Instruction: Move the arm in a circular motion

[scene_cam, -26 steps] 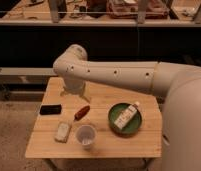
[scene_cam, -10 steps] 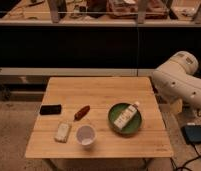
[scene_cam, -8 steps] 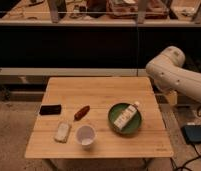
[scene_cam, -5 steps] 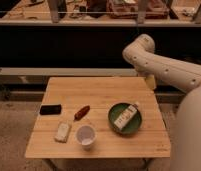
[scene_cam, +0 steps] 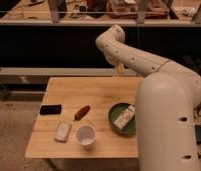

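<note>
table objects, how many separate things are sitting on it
6: black device at left, reddish item mid-table, pale packet and white cup in front, green bowl holding a white packet at right. The arm may hide more; its gripper hangs beyond the table's far edge.

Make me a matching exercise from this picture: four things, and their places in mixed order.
1 white cup
2 black device
3 green bowl
4 gripper

A beyond the table's far edge, below the arm
B near the table's left edge
C holds a white packet
D near the table's front edge

Pairs: 1-D, 2-B, 3-C, 4-A
</note>
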Robot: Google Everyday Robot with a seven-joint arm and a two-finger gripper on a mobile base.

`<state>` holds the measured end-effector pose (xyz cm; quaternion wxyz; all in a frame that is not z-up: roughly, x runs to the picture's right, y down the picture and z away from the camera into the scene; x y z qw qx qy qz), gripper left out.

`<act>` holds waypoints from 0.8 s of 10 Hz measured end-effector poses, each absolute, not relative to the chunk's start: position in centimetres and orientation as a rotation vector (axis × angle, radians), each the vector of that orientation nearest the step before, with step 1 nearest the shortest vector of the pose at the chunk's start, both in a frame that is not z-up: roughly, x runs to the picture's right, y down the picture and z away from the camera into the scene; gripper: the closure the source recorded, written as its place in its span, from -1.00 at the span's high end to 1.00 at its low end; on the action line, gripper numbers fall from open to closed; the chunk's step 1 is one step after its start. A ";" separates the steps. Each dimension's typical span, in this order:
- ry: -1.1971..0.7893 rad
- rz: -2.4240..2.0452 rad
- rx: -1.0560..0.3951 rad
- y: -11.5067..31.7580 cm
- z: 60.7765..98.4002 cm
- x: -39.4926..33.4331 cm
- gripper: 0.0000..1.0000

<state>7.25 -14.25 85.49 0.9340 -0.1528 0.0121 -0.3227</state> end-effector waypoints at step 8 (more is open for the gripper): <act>-0.398 -1.226 -0.386 -1.3 76.9 -9.3 0.60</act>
